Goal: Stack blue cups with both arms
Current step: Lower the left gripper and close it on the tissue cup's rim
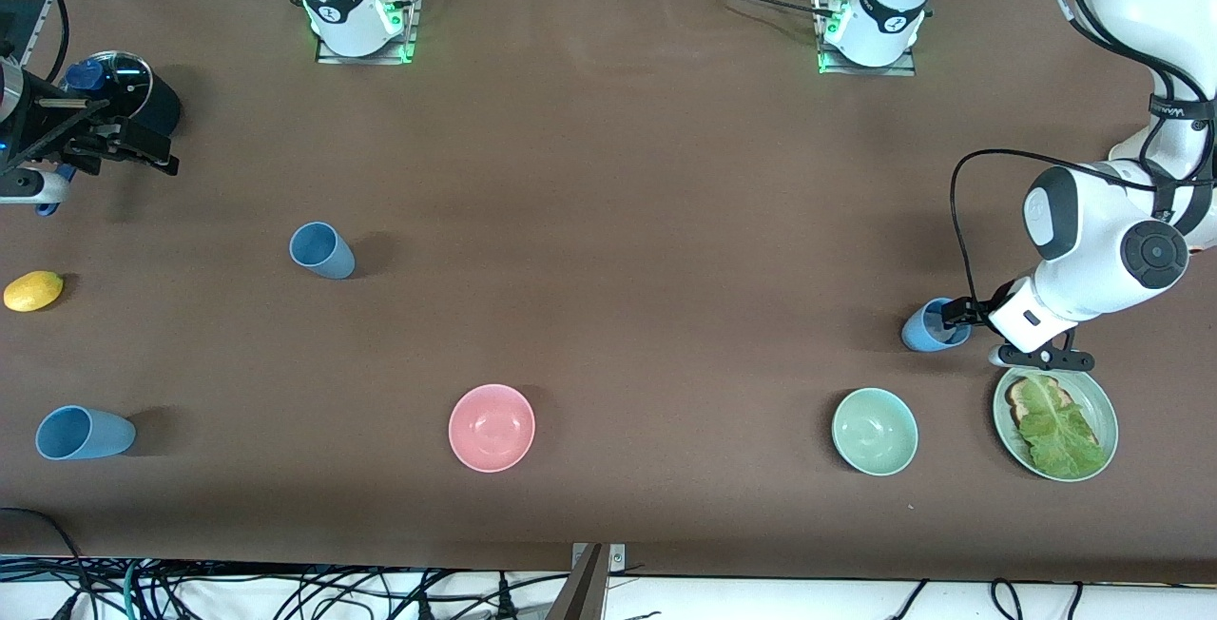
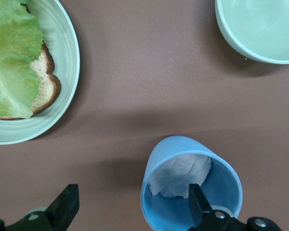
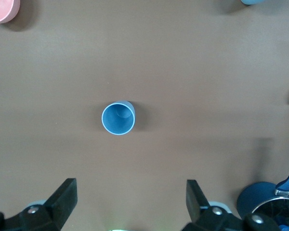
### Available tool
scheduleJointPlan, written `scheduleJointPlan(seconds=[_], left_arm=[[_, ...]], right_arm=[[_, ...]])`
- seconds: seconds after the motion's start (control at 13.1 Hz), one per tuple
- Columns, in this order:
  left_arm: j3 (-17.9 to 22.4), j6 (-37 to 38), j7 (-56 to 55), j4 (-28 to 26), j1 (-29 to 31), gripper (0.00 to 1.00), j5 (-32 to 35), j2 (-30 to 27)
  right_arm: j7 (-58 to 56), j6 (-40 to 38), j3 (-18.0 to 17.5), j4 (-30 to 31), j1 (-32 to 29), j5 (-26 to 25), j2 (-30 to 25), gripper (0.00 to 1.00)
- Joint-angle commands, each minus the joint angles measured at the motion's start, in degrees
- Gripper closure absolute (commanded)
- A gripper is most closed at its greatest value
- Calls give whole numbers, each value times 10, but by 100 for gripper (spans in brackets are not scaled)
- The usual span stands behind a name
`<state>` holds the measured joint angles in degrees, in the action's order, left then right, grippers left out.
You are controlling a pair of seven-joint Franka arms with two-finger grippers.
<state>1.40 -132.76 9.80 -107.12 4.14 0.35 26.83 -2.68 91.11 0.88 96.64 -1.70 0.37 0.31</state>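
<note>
A brown table [image 1: 608,221] carries three blue cups. The left claw [image 2: 130,211], spread apart, straddles the rim of one cup [image 1: 927,327] beside the plate [image 1: 1103,411]; closing comes next. The right claw [image 3: 130,202] hangs spread above another cup [image 3: 118,118].

No text or label can be read.

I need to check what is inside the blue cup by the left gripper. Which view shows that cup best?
The left wrist view: the blue cup is low in it, something white showing inside. The front view shows it partly hidden by the arm; the right wrist view misses it.
</note>
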Motion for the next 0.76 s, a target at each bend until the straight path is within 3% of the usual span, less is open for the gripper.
scheduleJointPlan(seconds=[0.0,0.46,0.61,0.69], left_arm=[[-2,-29,11,-36,1,0,5,-18],[-2,-74,7,-39,1,2,1,9],[-2,-78,3,-38,1,13,-8,14],[-2,-78,3,-38,1,27,-8,14]], right_arm=[[6,-8,-7,-3,-6,-7,-1,0],[6,-8,-7,-3,-6,-6,-1,0],[6,-8,-7,-3,-5,-6,-1,0],[6,-8,-7,-3,-5,-6,-1,0]])
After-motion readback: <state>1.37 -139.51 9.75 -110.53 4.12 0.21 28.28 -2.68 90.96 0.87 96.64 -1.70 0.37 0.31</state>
